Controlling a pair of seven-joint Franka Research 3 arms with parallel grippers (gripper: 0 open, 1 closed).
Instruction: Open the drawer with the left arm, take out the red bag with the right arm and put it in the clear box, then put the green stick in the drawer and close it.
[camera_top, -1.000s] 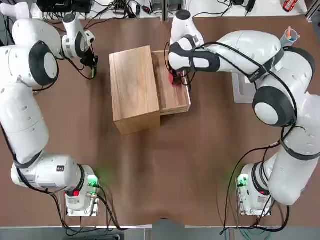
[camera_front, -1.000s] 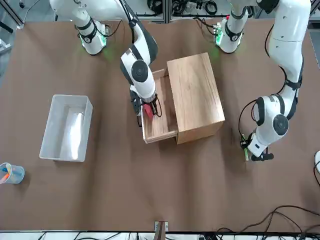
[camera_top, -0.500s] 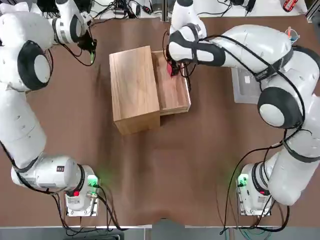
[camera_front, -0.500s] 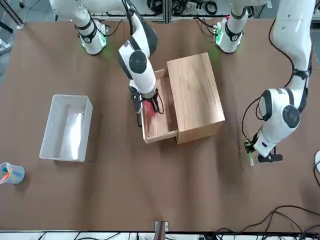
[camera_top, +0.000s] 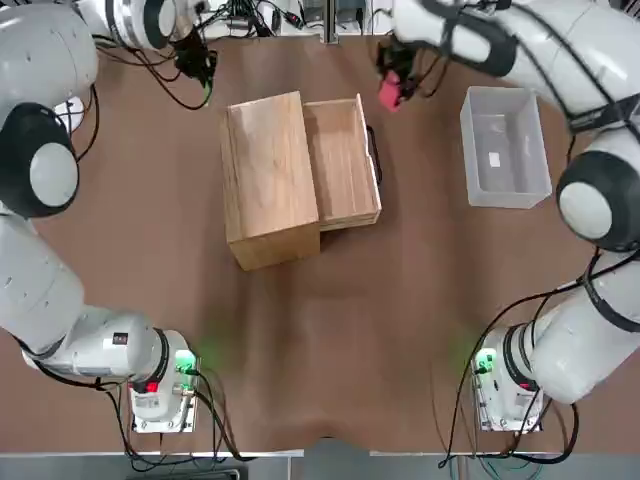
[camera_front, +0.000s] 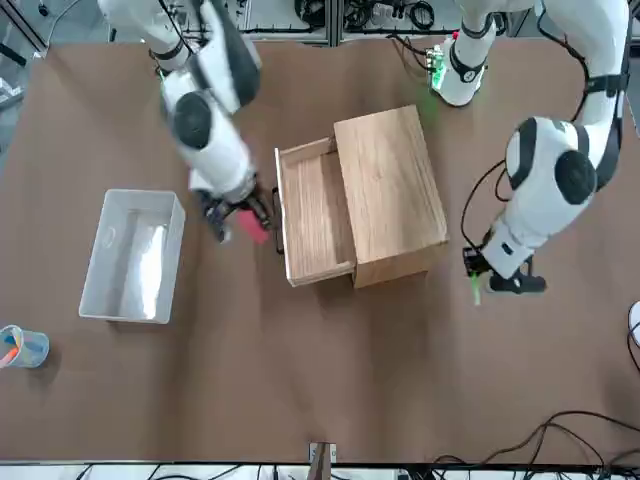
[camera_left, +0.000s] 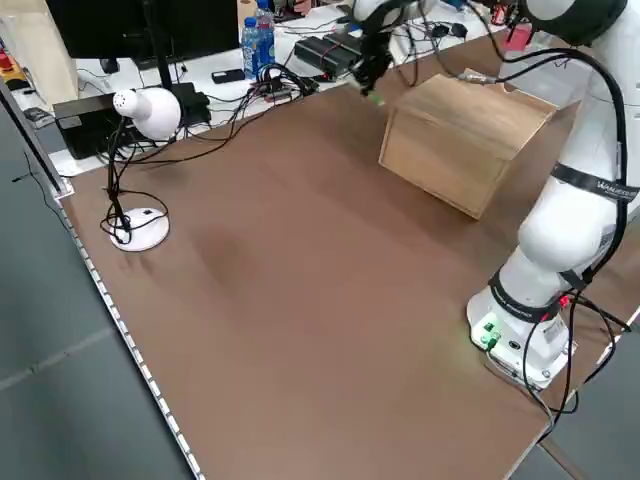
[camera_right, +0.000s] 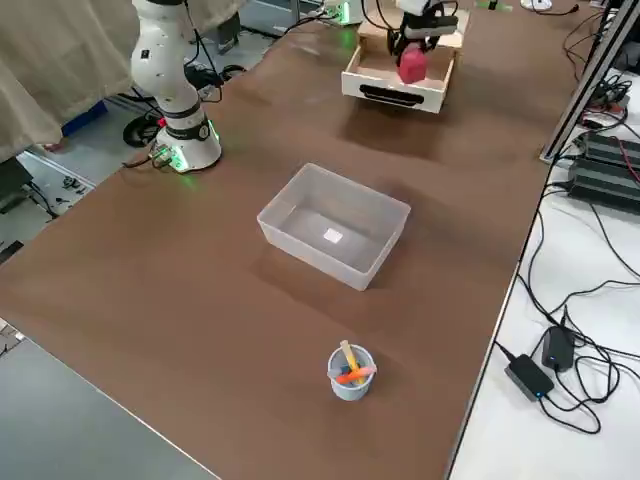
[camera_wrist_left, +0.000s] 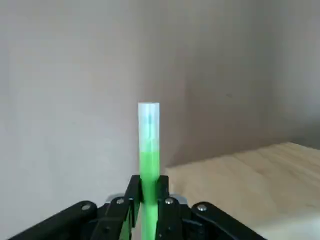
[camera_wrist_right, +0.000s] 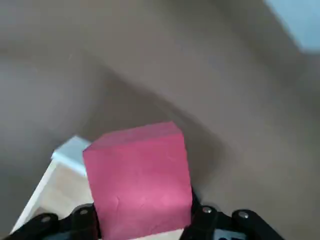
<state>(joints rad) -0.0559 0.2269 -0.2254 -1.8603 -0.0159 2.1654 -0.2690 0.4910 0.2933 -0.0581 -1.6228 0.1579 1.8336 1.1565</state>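
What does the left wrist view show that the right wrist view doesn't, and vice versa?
Only left wrist: the green stick, gripped upright in frame between the left gripper's fingers.
Only right wrist: the red bag between the right gripper's fingers.
Both: two black fingers and some light wood.

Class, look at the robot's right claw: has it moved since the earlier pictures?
Yes. In the front view, the right claw, holding the red bag, has left the open drawer and shifted toward the clear box.
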